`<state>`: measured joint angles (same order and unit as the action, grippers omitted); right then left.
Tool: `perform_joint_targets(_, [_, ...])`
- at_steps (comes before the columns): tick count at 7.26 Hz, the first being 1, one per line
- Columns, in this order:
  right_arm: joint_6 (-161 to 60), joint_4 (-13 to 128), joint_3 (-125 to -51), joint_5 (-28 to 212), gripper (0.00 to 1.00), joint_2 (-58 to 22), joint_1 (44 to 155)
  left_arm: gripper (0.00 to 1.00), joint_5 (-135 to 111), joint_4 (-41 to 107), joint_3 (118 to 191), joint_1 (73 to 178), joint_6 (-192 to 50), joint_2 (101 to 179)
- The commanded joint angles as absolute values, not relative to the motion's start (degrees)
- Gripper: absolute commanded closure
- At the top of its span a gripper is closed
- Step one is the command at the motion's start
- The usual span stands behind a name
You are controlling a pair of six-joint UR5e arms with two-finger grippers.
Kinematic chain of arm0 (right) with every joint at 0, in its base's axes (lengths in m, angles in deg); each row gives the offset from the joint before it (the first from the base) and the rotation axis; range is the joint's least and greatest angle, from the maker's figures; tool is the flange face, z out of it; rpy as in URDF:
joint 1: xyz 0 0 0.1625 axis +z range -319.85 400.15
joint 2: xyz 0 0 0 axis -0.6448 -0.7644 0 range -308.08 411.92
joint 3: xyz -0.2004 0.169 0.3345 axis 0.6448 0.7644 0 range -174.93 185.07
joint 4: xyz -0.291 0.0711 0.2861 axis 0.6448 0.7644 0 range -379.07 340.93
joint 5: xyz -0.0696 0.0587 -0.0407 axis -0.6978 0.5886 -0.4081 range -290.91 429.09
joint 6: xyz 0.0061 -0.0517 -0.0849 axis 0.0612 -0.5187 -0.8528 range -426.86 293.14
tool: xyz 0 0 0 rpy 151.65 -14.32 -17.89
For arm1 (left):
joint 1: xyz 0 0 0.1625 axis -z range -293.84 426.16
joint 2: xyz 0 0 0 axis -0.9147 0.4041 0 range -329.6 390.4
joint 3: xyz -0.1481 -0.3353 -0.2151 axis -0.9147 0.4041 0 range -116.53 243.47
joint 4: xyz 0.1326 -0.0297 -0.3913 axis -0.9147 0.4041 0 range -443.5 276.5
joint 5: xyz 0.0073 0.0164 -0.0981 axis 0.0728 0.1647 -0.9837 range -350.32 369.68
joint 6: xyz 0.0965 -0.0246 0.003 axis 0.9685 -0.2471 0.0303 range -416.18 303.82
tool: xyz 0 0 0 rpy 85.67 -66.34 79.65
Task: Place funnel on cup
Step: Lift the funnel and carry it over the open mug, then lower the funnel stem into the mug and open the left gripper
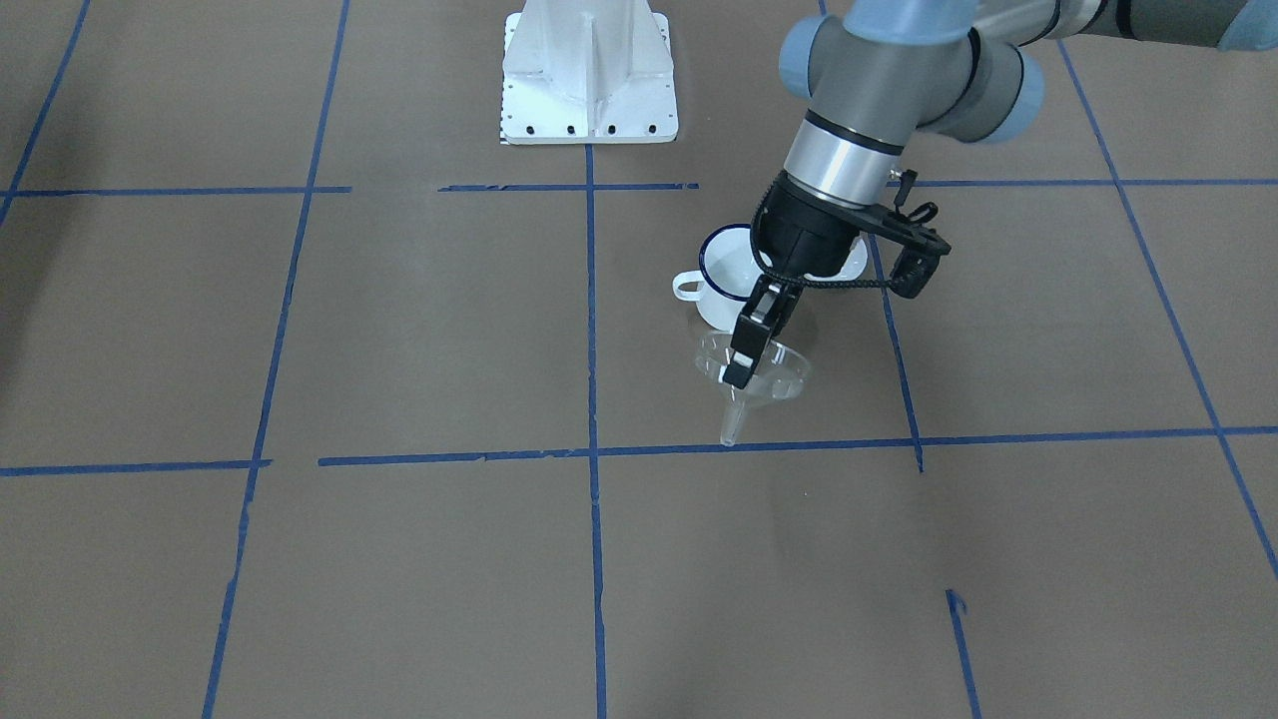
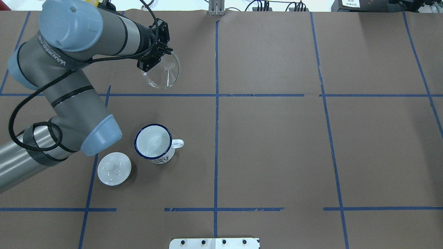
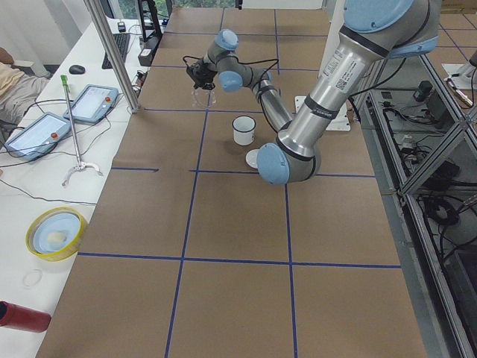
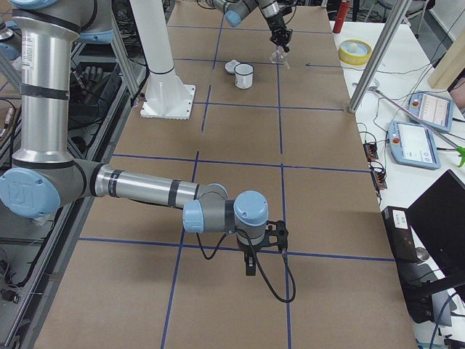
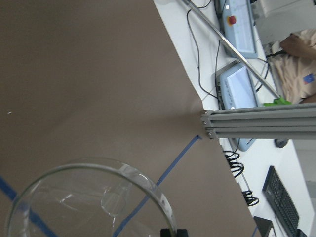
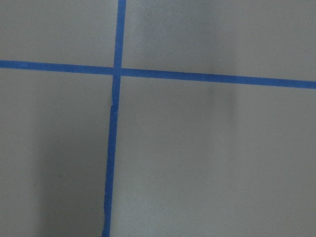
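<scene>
Jaws of the left gripper (image 1: 741,371) are closed down on the thin rim of the funnel (image 1: 784,371) and hold it, apparently clear of the surface (image 2: 277,155). The funnel is glossy, clear plastic. Its wide cone faces up and its short spout points down, with the axis somewhat tilted. It hangs beyond the cup (image 2: 153,142), on the side away from the robot's base, so the carry runs back towards the base and the spout should be brought upright over the mouth. The cup is white enamel with a dark blue rim, standing upright and open, its loop handle towards the robot's right. A round white knobbed lid (image 2: 114,168) lies just beside the cup, not touching it. The right gripper (image 4: 250,263) is well apart from the cup, and I cannot tell how its jaws stand.
</scene>
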<state>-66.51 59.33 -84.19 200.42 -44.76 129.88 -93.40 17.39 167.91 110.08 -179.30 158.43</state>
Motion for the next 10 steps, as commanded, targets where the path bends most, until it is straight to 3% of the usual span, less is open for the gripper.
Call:
perform_joint_targets(1, [-66.51, 59.33, -84.22, 200.48, 0.0, -44.76, 129.89, 1.0, -101.93, -7.3, 171.84, 108.37, -178.35, 163.01])
perform_joint_targets(4, [-66.51, 59.33, -84.22, 200.48, 0.0, -44.76, 129.89, 1.0, -105.71, -16.96, 171.76, 102.11, -174.41, 162.76])
perform_joint_targets(10, [-66.51, 59.33, -84.14, 200.39, 0.0, -44.76, 129.89, 1.0, -105.11, -11.36, 170.44, 101.14, -167.8, 159.16])
